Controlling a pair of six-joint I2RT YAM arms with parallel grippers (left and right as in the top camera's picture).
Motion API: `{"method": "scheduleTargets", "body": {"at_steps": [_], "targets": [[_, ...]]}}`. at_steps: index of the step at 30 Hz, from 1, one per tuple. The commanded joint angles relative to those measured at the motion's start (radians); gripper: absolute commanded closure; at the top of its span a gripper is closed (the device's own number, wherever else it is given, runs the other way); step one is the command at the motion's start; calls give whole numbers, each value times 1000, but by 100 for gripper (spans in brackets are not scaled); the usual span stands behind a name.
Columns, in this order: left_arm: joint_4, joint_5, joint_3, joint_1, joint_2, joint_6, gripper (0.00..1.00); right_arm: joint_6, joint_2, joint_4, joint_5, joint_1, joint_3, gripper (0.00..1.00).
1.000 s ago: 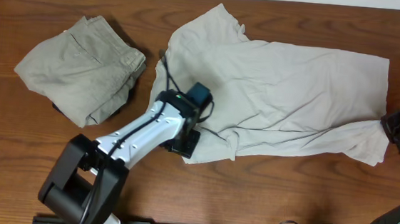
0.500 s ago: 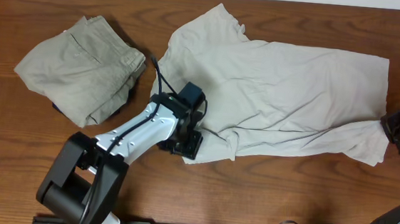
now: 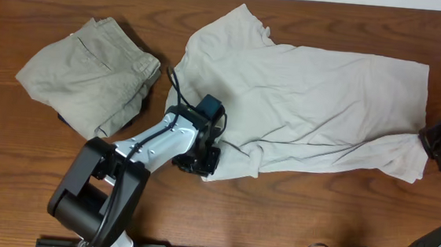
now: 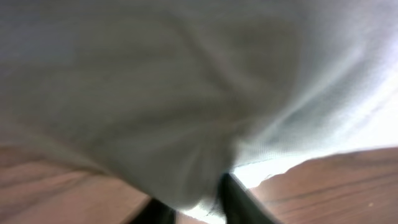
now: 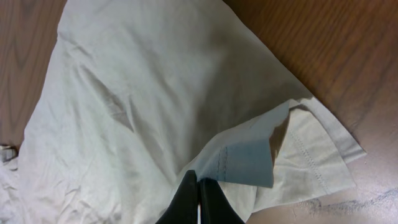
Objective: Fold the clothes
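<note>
The pale off-white T-shirt [image 3: 309, 99] lies spread and wrinkled across the middle and right of the table. My left gripper [image 3: 206, 160] is at its front-left corner. In the left wrist view a bunch of the fabric [image 4: 186, 93] fills the narrow gap between the dark fingers [image 4: 239, 205], so that gripper [image 4: 196, 208] is shut on the cloth. My right gripper [image 3: 428, 140] is at the shirt's right end. Its fingers [image 5: 199, 186] are pressed together on a folded-over hem of the T-shirt [image 5: 143, 93].
Folded khaki-olive trousers [image 3: 90, 74] lie at the back left, just left of my left arm. Bare wooden table [image 3: 315, 218] runs along the front edge and shows to the right of the shirt's hem [image 5: 323, 37].
My left gripper has slid a little to the front along the shirt's corner and has closed on the fabric. The right gripper and the shirt's right end have stayed put.
</note>
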Motion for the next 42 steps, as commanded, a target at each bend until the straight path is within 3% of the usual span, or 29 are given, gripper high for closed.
{"method": "scheduleTargets", "body": {"at_steps": [1, 12, 17, 21, 28, 42], "targets": [[-11, 6, -1, 16, 17, -14, 94, 14, 2, -1, -7, 3, 16, 99], [-363, 5, 171, 17, -167, -9, 94, 14, 2, -21, -7, 3, 16, 99], [-431, 5, 214, 17, -274, -10, 94, 13, 2, -51, -6, 3, 16, 99], [-421, -17, 248, 17, -311, -10, 94, 1, 2, -48, -7, 3, 16, 99], [-300, -207, 274, 37, -302, 1, 94, -17, 2, 16, -50, 7, 16, 99], [-140, -270, 274, 130, -196, 79, 94, -16, 40, 130, -24, 37, 15, 99]]}}
